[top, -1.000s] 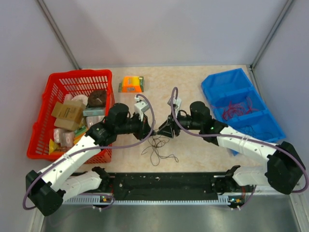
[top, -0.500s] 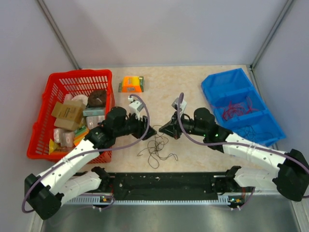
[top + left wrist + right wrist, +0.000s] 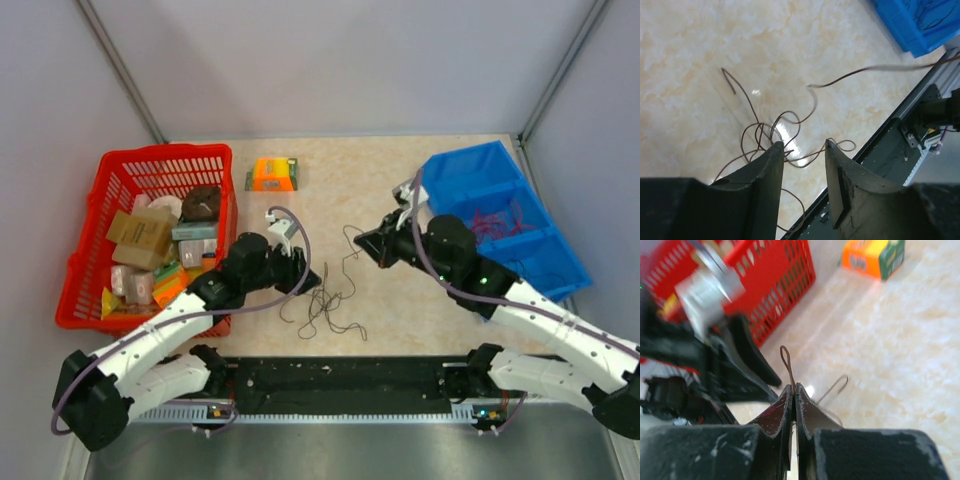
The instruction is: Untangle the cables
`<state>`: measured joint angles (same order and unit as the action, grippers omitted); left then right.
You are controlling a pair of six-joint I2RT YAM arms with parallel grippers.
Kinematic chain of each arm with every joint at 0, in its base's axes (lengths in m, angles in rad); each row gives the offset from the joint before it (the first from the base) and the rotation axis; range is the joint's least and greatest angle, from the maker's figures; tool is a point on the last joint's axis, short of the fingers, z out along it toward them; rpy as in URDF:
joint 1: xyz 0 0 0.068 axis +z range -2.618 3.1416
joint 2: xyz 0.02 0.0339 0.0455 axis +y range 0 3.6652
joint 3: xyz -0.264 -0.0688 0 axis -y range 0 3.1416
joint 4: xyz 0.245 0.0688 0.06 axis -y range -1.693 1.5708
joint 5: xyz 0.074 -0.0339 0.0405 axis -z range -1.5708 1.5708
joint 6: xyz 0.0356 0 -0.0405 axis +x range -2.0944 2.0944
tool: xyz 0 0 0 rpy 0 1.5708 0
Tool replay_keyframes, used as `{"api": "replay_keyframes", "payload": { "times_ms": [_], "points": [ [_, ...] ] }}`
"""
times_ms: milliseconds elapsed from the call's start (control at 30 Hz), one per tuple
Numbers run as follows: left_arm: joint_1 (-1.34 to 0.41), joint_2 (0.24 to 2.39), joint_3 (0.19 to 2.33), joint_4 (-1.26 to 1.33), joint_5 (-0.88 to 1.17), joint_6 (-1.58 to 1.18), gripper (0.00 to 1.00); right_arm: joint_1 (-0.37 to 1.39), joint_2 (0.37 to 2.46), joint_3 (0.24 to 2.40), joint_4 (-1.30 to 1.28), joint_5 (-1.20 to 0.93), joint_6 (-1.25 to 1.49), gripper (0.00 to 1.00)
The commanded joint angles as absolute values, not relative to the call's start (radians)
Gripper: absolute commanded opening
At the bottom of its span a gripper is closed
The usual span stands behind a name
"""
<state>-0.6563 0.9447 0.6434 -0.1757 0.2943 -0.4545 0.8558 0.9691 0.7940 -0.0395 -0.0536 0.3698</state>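
Jaws of the right gripper point(image 3: 793, 392) pinch 1 strand of the cables point(image 3: 324, 302); left gripper point(image 3: 804, 150) jaws stand parted. Most loops lie knotted on the bench point(image 3: 350, 170): work looks barely begun.

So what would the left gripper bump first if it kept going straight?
Probably the cables: their thin tangle lies right ahead of the open left gripper, on the table; depth is unclear.

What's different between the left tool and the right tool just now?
The left tool is open, gripping nothing; the right tool is pinched shut on one wire. The left sits at the tangled cables; the right is off toward the blue bin. Both have two dark fingers.
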Motion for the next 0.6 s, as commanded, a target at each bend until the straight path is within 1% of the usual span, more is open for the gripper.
{"api": "replay_keyframes", "payload": {
  "times_ms": [0, 33, 100, 167, 233, 300, 333, 400, 433, 467, 500, 567],
  "points": [
    [-0.657, 1.035, 0.585, -0.121, 0.282, -0.5, 0.43, 0.865, 0.881, 1.009, -0.153, 0.057, 0.365, 0.0],
    [-0.657, 1.078, 0.578, -0.12, 0.272, -0.511, 0.43, 0.867, 0.873, 1.035, -0.156, 0.051, 0.362, 0.0],
    [-0.658, 1.152, 0.543, -0.04, 0.287, -0.528, 0.48, 0.867, 0.856, 1.092, -0.175, 0.035, 0.362, 0.0],
    [-0.663, 1.213, 0.526, 0.033, 0.293, -0.549, 0.55, 0.867, 0.861, 1.152, -0.187, 0.023, 0.362, 0.0],
    [-0.684, 1.267, 0.538, 0.066, 0.267, -0.545, 0.68, 0.865, 0.868, 1.221, -0.202, 0.006, 0.356, 0.0],
    [-0.71, 1.319, 0.581, 0.02, 0.223, -0.529, 0.68, 0.865, 0.879, 1.299, -0.222, 0.006, 0.341, 0.0],
    [-0.719, 1.344, 0.603, 0.005, 0.197, -0.522, 0.67, 0.865, 0.887, 1.34, -0.247, 0.008, 0.328, 0.0],
    [-0.727, 1.406, 0.623, -0.04, 0.167, -0.519, 0.59, 0.867, 0.906, 1.464, -0.293, 0.04, 0.295, 0.0],
    [-0.727, 1.428, 0.624, -0.041, 0.154, -0.526, 0.52, 0.865, 0.919, 1.512, -0.319, 0.052, 0.279, 0.0],
    [-0.727, 1.451, 0.623, -0.04, 0.14, -0.532, 0.41, 0.865, 0.925, 1.56, -0.325, 0.057, 0.262, 0.0],
    [-0.729, 1.472, 0.623, -0.038, 0.135, -0.532, 0.34, 0.867, 0.928, 1.597, -0.33, 0.057, 0.25, 0.0],
    [-0.727, 1.494, 0.624, -0.037, 0.126, -0.543, 0.22, 0.865, 0.948, 1.695, -0.36, 0.089, 0.197, 0.0]
  ]
}}
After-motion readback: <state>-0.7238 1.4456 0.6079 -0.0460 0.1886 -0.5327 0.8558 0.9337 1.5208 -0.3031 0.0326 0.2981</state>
